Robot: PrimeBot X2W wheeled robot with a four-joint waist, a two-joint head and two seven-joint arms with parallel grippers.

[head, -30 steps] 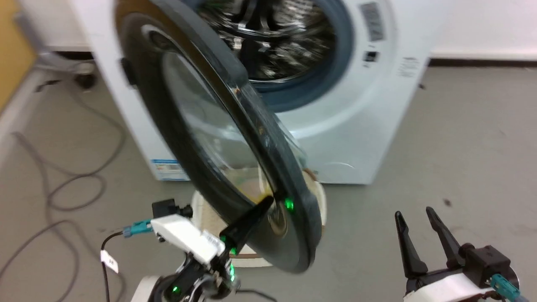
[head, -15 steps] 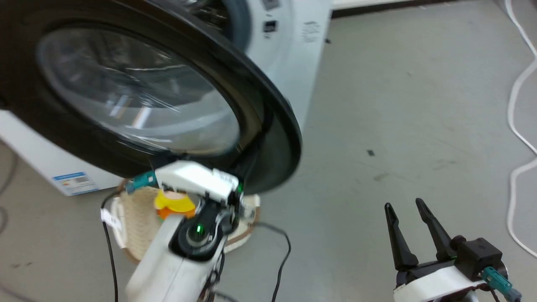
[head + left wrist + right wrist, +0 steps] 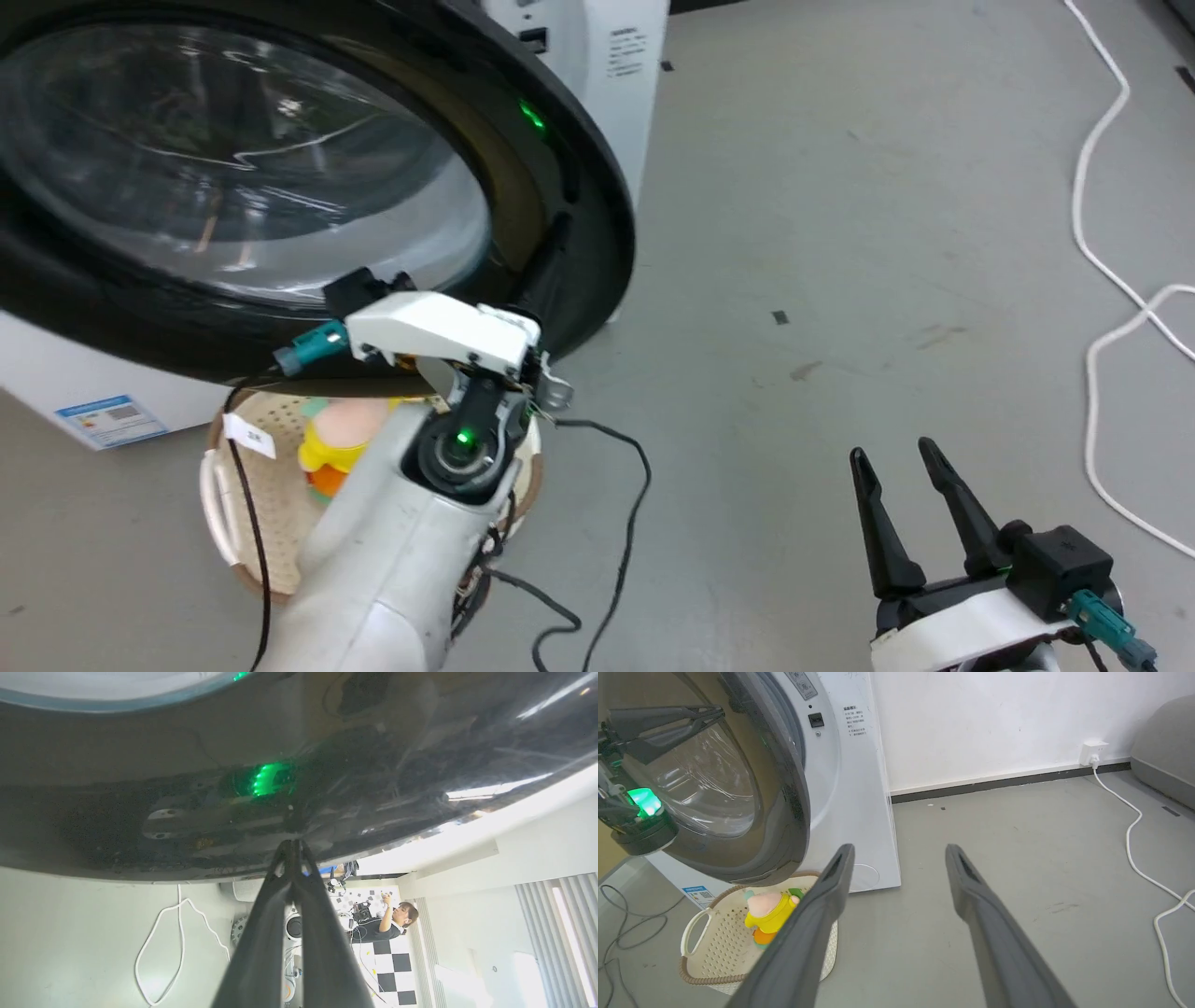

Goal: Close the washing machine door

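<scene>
You see the washing machine door (image 3: pixel 588 215), a black ring around bulging clear glass, standing ajar, its free edge angled off the white washing machine (image 3: pixel 621 103) front.

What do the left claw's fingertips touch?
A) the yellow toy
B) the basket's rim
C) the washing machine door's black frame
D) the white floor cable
C: in the left wrist view the left claw, fingers together, meets the glossy black frame of the washing machine door.
</scene>
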